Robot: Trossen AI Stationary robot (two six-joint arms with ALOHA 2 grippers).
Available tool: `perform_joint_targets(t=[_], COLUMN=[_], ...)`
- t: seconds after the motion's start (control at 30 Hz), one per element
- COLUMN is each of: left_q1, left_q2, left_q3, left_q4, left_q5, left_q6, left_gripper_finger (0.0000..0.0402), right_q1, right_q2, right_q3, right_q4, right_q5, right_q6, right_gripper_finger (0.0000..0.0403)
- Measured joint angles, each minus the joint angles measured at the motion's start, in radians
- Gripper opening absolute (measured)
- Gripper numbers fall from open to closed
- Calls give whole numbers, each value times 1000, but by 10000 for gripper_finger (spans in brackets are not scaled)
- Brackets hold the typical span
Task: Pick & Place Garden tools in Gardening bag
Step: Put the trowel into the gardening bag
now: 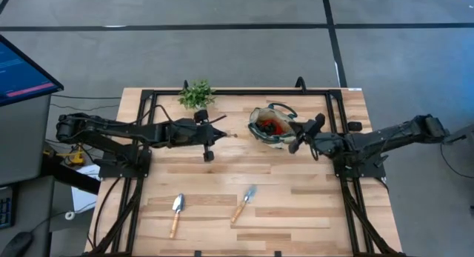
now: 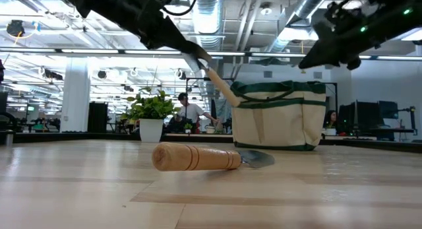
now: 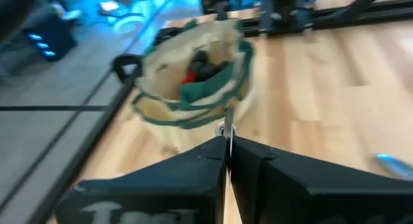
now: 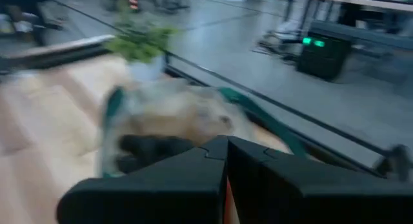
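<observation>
Left wrist view shows tools (image 3: 200, 72) inside bag (image 3: 161, 111), seemingly pruners.

two matte-black jointed arms, the left arm (image 1: 111, 129) and the right arm (image 1: 392, 137), built of rounded segments, with black cables running down beside their bases. the right arm's wrist shows small green lights in the low view. each wrist view shows blocky black angular fingers (image 3: 193, 179).

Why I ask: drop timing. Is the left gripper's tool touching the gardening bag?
Apart. The high view shows table wood between the tool tip and the gardening bag.
</observation>
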Motion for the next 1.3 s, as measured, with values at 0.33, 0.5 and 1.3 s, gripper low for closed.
perform_joint_targets(t=[0.33,0.5,1.3], left_q1=[0,0,0], left_q2=[0,0,190], left_q3=[-19,-36,-39], left_q4=[-5,-1,184], left_q5=[40,44,64], left_q6=[-39,-67,-112], left_gripper_finger=[2,2,2], right_q1=[-232,-356,-739], right_q2=[53,53,558], right_q3=[0,0,1], right_q4=[-22,88,423], right_q5=[-53,-97,-896], right_q6=[4,-24,121], right_gripper_finger=[0,0,0])
